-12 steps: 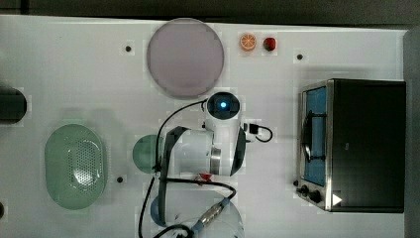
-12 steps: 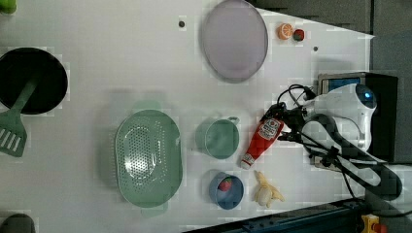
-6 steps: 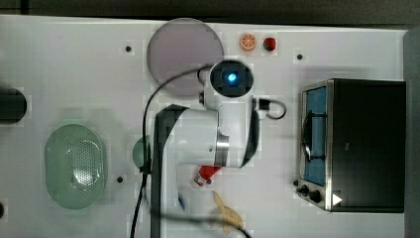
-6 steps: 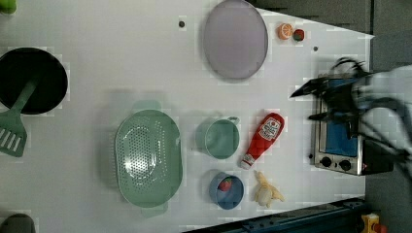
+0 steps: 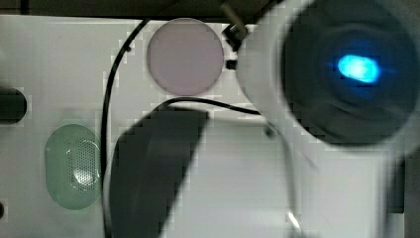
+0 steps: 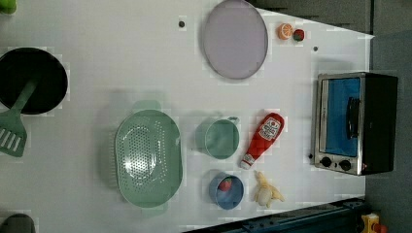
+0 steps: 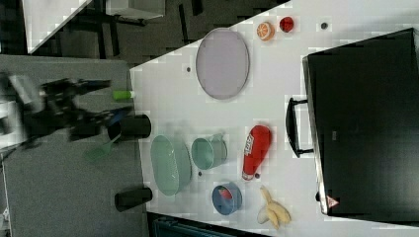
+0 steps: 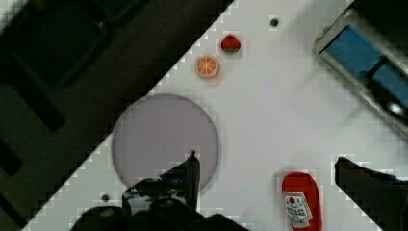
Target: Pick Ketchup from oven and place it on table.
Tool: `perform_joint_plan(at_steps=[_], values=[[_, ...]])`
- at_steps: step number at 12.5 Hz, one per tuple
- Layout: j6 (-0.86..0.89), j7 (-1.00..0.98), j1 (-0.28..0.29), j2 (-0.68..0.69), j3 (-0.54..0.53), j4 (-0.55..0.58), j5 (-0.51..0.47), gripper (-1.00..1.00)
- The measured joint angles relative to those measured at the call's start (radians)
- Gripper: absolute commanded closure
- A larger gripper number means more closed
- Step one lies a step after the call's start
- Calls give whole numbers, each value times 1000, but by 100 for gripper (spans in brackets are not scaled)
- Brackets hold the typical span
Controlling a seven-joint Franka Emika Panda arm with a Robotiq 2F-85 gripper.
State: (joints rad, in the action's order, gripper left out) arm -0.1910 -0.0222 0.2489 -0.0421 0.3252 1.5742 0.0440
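The Ketchup (image 6: 263,139) is seen lying flat on the counter (image 6: 121,63), between the mug (image 6: 218,138) and the closed oven (image 6: 354,122). The fingers (image 8: 190,175) are spread, empty. A light, smooth, squeezable bottle is judged; mid-body is best gripped.

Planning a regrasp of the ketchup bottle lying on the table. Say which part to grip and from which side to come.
Grip the ketchup bottle across its wide red body near the label, coming straight down from above. It lies flat on the table, so its two long sides are exposed. The green cup sits close on the left view's left, so keep the open gripper fingers in line with that gap; the tapering cap end would probably slip.
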Motion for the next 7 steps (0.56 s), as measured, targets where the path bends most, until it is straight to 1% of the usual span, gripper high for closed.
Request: perform_joint_plan(at_steps=[1,2,3,4,5,7], values=[[64,0,-6,-18,0,-40,2,-100],[140,0,-14,-39,-10,-54,8,-100],[187,0,-10,-46,-11,-71,22,-100],[197,0,-2,-46,-7,-85,14,-100],[200,0,7,-43,-1,-86,-14,-100],[210,0,5,-22,-6,-75,-11,-100]])
